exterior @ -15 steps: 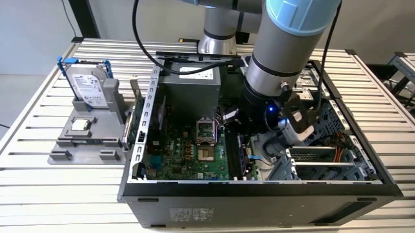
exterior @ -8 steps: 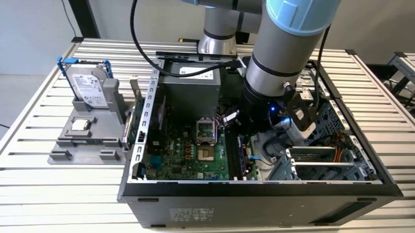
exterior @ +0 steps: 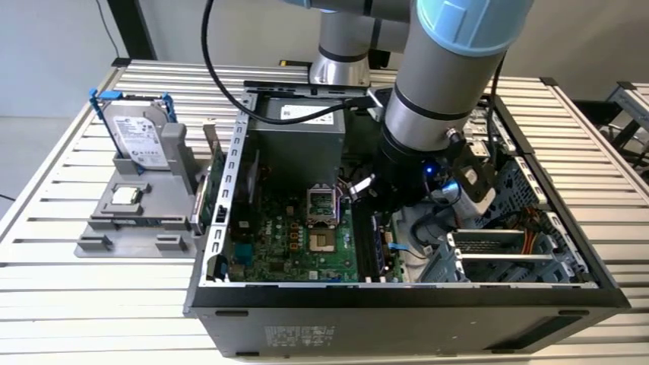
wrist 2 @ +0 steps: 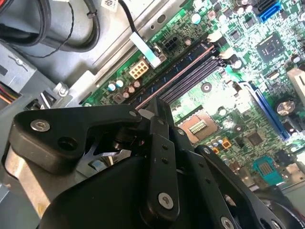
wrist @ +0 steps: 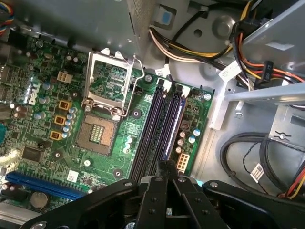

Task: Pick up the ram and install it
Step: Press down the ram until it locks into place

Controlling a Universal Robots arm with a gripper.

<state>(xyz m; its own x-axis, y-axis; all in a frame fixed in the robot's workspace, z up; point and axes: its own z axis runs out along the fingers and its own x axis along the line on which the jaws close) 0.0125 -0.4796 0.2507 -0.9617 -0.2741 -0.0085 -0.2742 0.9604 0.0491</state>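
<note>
Slatted metal bench [exterior: 102,304] carries an open PC case [exterior: 406,300], w/ a grey fixture [exterior: 132,224] just beside it on the exterior view's left. The fixture holds a silver hard drive [exterior: 137,137] w/ blue-tipped rails, standing tilted, and a small square CPU chip [exterior: 125,195] lying flat below it.

The arm [exterior: 436,114] reaches down into the case from above, over the far side of the motherboard [exterior: 294,243] on the exterior view's right, next to the drive cage. A grey power supply [exterior: 294,144] sits at the back of the case.

In both wrist views the gripper [wrist: 167,164] [wrist 2: 155,107] hangs low over the row of black slots. The ram [wrist: 174,119] [wrist 2: 181,71] stands on edge in line w/ one of the outer slots, on the side nearer the white connector [wrist: 181,162]. It is seen edge-on as a thin strip running from the fingertips out toward the pale slot latches. The jaws are drawn nearly together and appear to pinch the ram's near end; can't tell how deep the ram sits in the slot. The neighbouring slots are bare.

The CPU socket [wrist: 107,81] lies just beside the slots, its metal frame lifted. Black and coloured cables [wrist: 267,157] lie on the case floor past the board edge.
</note>
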